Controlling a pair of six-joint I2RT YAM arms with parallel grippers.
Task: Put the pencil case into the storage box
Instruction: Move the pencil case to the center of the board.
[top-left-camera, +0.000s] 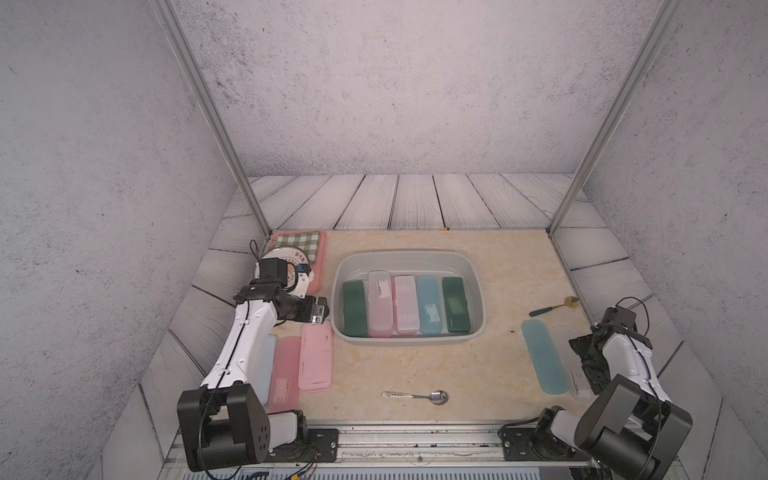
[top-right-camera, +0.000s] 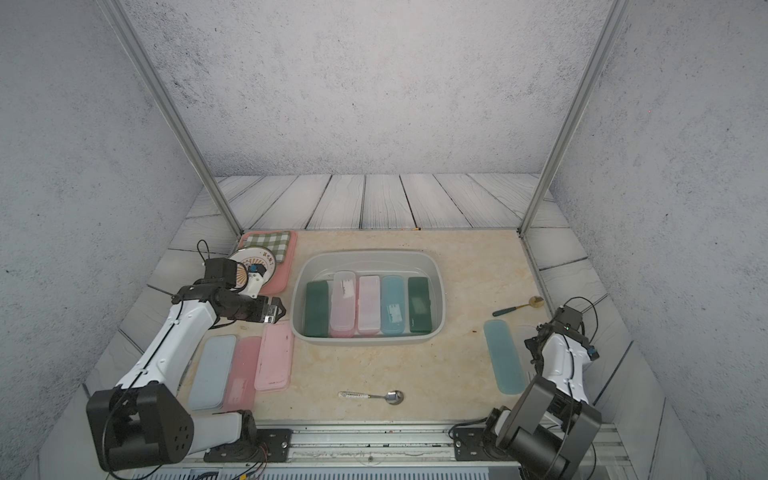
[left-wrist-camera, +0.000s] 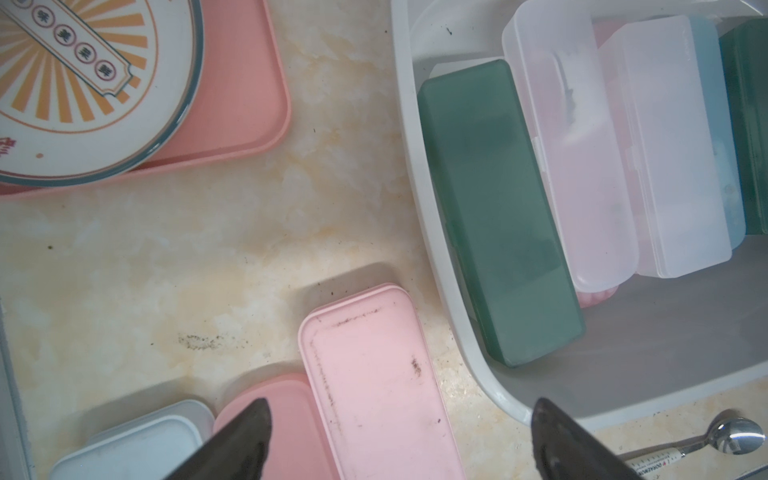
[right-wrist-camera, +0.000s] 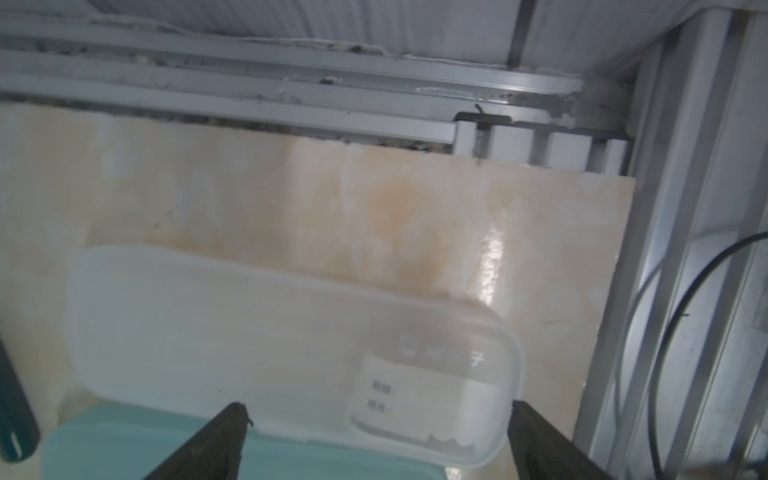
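Pencil case (right-wrist-camera: 291, 353) clearest from right wrist

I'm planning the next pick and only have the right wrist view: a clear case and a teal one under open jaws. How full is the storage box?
Observer: The storage box holds five pencil cases, lying side by side in one row.
Operator: What is the left arm doing?
Observer: The left gripper hangs open and empty just outside the box, on the left arm's side.
Operator: Are any other cases out on the table?
Observer: Three lie by the left arm: a pale blue case, a salmon case and a light pink case.
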